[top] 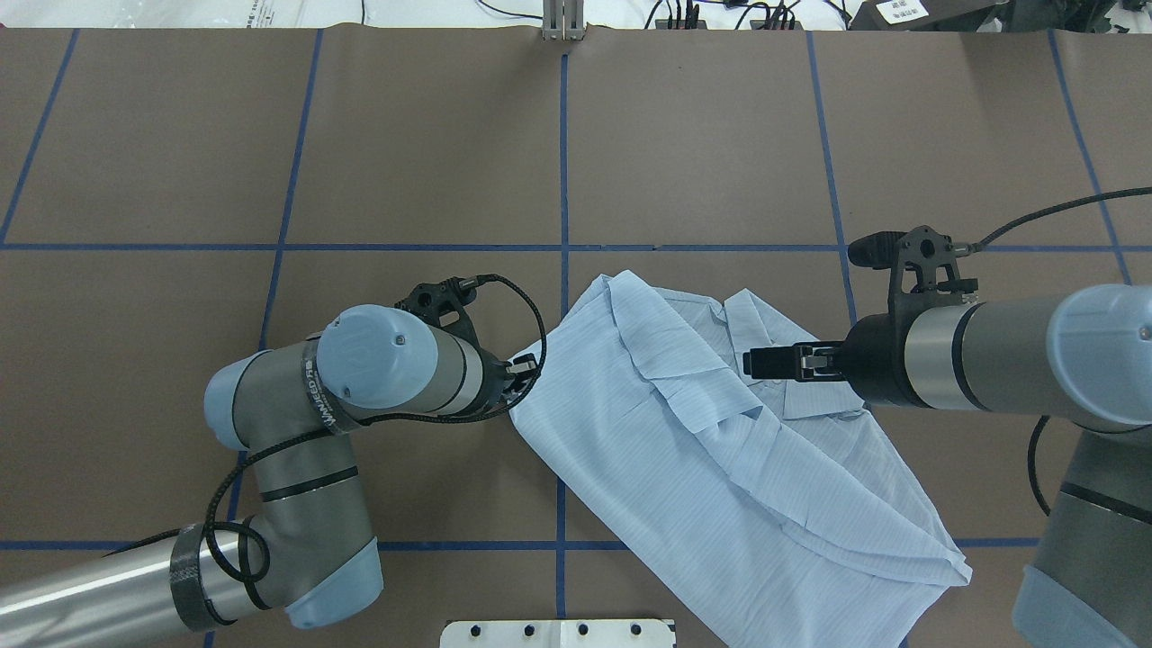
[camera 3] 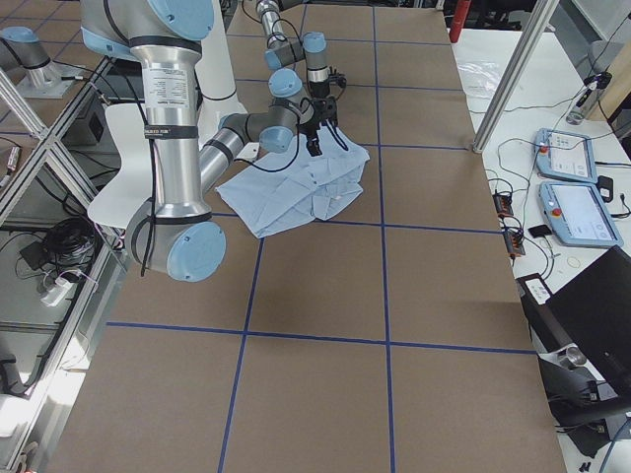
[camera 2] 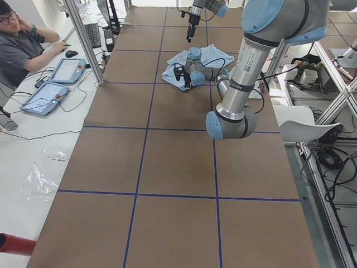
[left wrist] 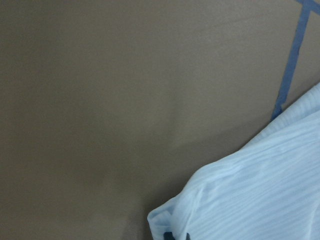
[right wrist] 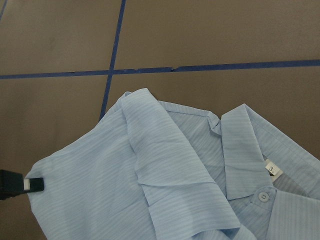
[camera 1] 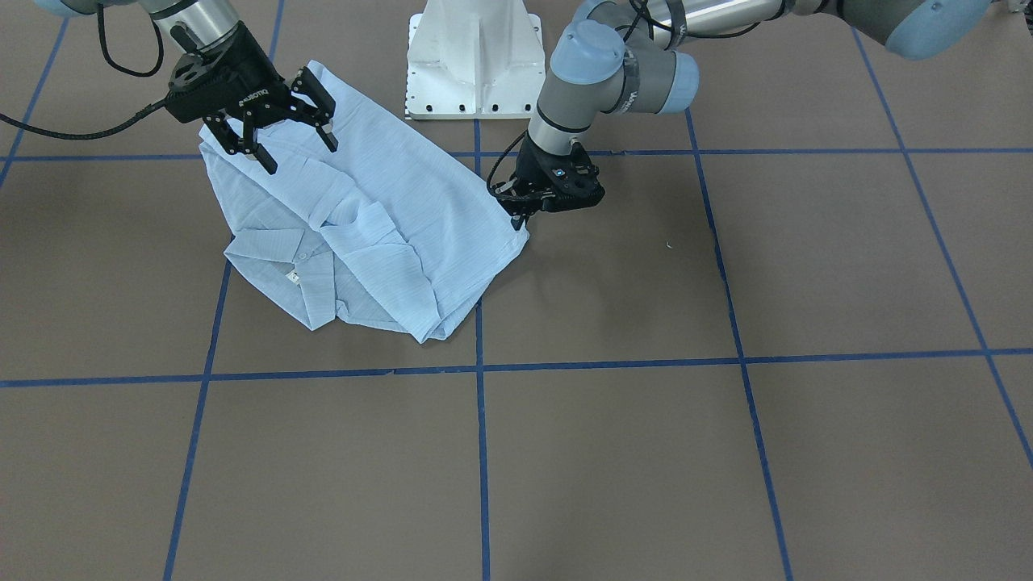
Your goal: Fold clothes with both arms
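Clamping the left gripper on a corner of the shirt, or so it seems, the wrist view being dark right at the fingertips. Hanging the right gripper above the cloth with jaws spread wide and empty, the shirt lying rumpled and half folded on the table, near the base and mostly on the right arm's side. Calling, probably, for a low right pinch on an opposite edge, then lifting both ends together, keeping the thin cloth taut and laying edge on edge.
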You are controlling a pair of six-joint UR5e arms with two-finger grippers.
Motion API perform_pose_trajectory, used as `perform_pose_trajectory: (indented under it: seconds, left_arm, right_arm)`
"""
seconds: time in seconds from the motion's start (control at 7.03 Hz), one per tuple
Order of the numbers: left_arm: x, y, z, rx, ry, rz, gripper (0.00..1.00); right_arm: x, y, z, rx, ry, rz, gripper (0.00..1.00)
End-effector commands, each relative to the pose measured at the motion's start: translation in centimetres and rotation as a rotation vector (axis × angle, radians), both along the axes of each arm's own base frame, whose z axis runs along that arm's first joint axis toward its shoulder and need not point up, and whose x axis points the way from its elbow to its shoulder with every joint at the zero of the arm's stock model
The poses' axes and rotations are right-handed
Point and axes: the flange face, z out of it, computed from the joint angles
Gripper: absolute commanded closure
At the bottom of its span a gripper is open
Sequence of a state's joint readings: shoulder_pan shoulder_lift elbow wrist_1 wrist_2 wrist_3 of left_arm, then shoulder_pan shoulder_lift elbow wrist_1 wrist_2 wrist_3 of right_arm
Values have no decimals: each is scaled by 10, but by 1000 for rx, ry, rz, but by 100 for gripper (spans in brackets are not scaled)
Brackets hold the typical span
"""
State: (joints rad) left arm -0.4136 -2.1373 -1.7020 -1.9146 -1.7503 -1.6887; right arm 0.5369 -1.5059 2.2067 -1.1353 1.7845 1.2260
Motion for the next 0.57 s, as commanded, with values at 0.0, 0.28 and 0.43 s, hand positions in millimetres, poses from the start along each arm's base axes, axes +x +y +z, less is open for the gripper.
perform_pose_trajectory:
  seconds: [0.0, 0.28, 0.43]
  left_arm:
    - [-32, -46, 6, 43, -92, -34, 100]
    - [-70, -123, 27, 127, -175, -83, 100]
    - [-65, -172, 28, 154, -212, -112, 100]
  right_arm:
    - [-4, -3, 7, -6, 12, 2, 0]
    - [-9, -4, 8, -10, 14, 1, 0]
    - [-15, -9, 2, -7, 4, 6, 0]
